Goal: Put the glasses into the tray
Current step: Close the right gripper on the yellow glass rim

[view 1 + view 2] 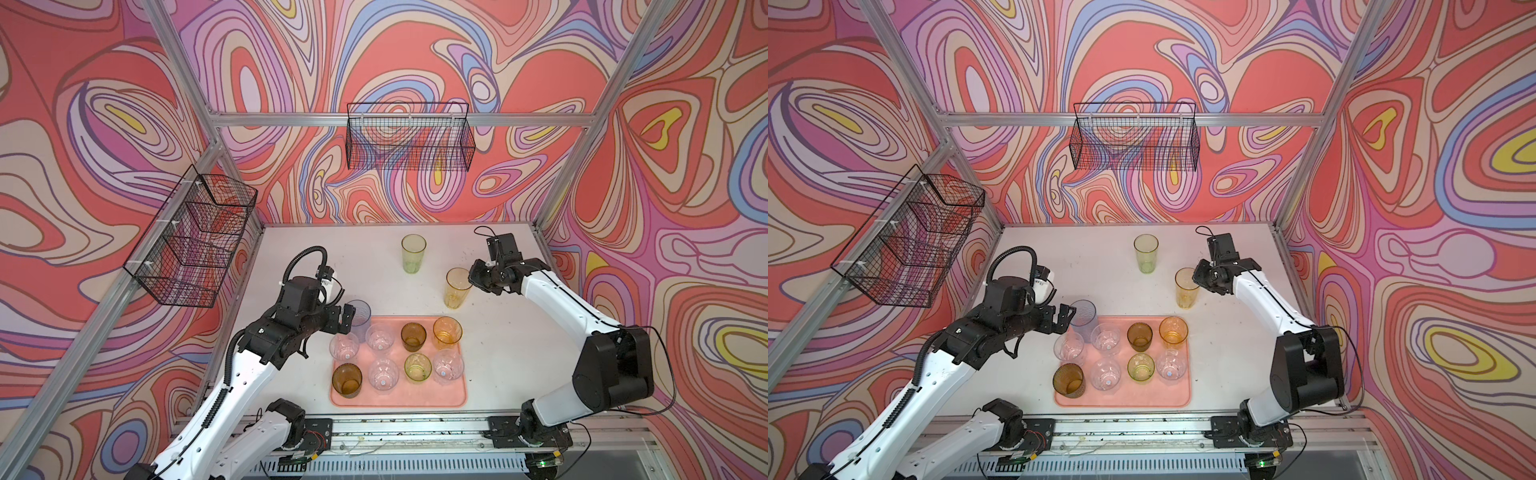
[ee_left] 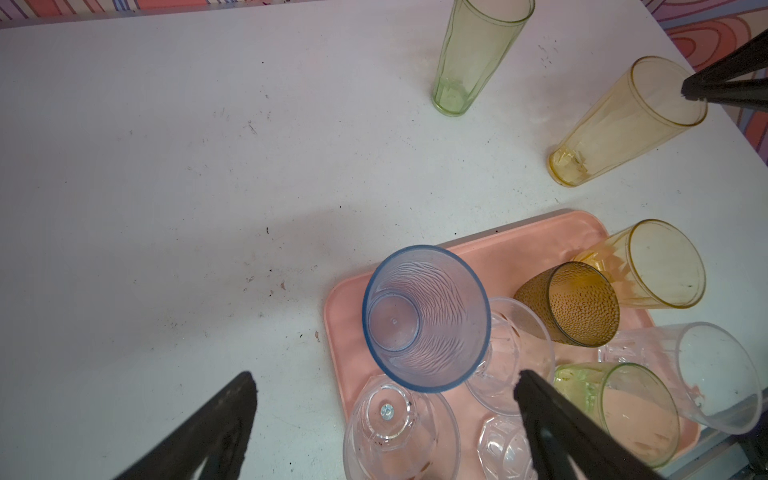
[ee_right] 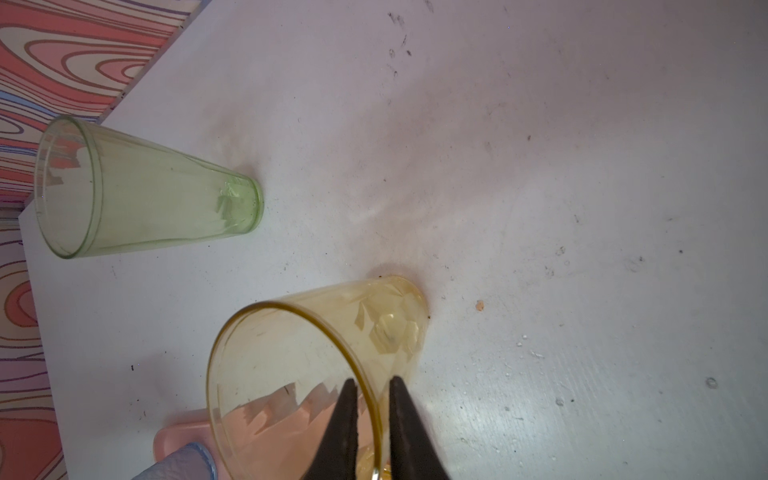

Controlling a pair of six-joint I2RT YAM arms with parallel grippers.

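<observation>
The right gripper [image 3: 372, 380] pinches the yellow glass [image 3: 311, 353] by its rim wall. It is probably light, slippery and tippy. The left gripper [image 2: 384, 374] gapes wide

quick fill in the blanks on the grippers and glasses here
The right gripper grips the tall yellow glass by its ___.
The left gripper, beside the pale blue glass, is not shut but ___.
Counting the tall green glass, ___ glasses stand on the table outside the tray.
Missing: rim; open; two.
</observation>
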